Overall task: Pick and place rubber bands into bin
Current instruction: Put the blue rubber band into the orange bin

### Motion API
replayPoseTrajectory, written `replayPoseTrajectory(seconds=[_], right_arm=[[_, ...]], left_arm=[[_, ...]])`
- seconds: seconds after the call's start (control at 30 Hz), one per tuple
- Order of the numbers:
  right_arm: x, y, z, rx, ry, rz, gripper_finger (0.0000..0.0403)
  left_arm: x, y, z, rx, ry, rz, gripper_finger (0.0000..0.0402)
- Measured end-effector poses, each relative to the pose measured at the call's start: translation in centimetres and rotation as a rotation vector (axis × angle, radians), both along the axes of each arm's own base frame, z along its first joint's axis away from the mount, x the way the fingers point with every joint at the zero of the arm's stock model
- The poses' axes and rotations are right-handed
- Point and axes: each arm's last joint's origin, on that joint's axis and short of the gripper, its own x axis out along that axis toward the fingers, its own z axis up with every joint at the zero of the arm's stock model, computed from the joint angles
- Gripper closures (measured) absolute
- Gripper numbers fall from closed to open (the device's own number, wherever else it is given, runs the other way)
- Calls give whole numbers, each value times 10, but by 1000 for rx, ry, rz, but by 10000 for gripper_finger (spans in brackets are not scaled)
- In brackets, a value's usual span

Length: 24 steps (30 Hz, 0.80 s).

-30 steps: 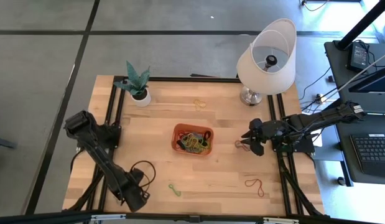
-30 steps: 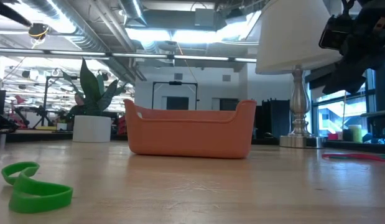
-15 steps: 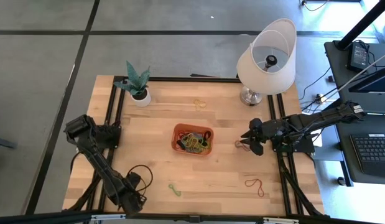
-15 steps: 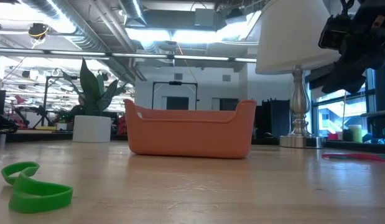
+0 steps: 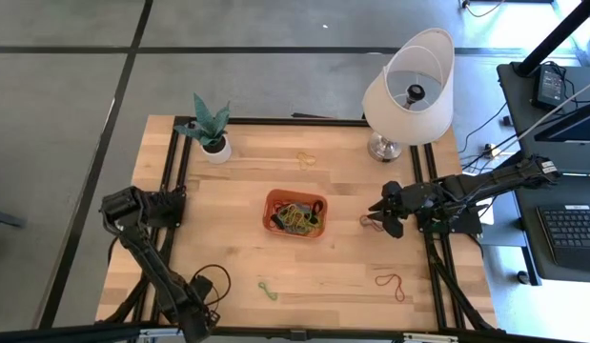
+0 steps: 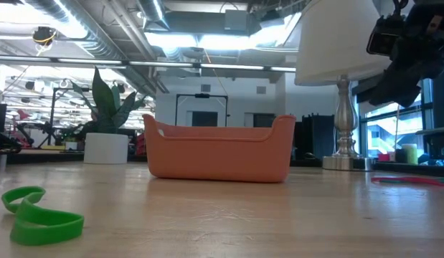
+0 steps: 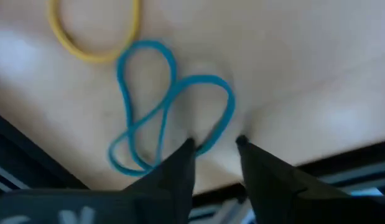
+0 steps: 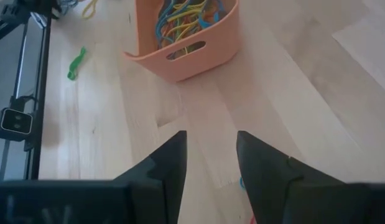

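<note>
The orange bin (image 5: pixel 295 213) stands mid-table and holds several rubber bands (image 8: pixel 180 15). At the table's near left corner my left gripper (image 7: pixel 213 143) points down, open, close over a blue rubber band (image 7: pixel 164 106). One loop of that band runs between its fingertips, and a yellow band (image 7: pixel 92 37) lies beside it. Loose on the wood lie a green band (image 5: pixel 267 290), a red one (image 5: pixel 391 284) and a yellowish one (image 5: pixel 305 158). My right gripper (image 5: pixel 380 215) hangs open above the table, right of the bin, over a small band (image 5: pixel 369 223). My left gripper comes at the blue band from above, one fingertip (image 7: pixel 187 149) right at the strand of its loop (image 7: pixel 208 142). The band lies flat on the wood. I cannot tell whether the fingers touch it.
A white lamp (image 5: pixel 409 90) stands at the far right and a potted plant (image 5: pixel 211 129) at the far left. A black cable loop (image 5: pixel 213 279) lies by the left arm. Black rails (image 5: pixel 171 191) run along both table sides. Bare wood lies between the bin and the near edge.
My left gripper has gone toward the table's near edge and sunk lower, staying pointed down. The right arm, the bin and the loose bands have kept still.
</note>
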Motion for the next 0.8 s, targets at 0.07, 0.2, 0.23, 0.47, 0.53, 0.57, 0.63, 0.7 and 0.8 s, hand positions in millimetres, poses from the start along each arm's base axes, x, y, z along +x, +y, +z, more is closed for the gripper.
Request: replayPoseTrajectory(seconds=[0.07,0.2,0.23,0.47,0.53,0.57,0.63,0.7,0.8], right_arm=[[0,0,0,-4,-7,-5,260],[1,-1,1,-16,-13,-20,260],[1,-1,1,-17,-13,-21,260],[1,-1,2,-17,-21,-20,260],[1,-1,2,-17,-21,-20,260],[1,-1,2,-18,-21,-19,260],[1,-1,2,-19,-21,-18,260],[1,-1,2,-20,-21,-18,260],[1,-1,2,-21,-21,-17,260]], left_arm=[[1,-2,0,-25,8,20,306],[4,0,7,-57,-8,38,379],[6,1,9,-61,-12,42,390],[17,11,31,-83,-92,125,400],[21,12,40,-88,-142,143,399],[24,14,46,-88,-177,153,399],[29,18,54,-82,-251,161,400],[34,23,62,-58,-331,164,400],[41,31,73,-25,-445,161,399]])
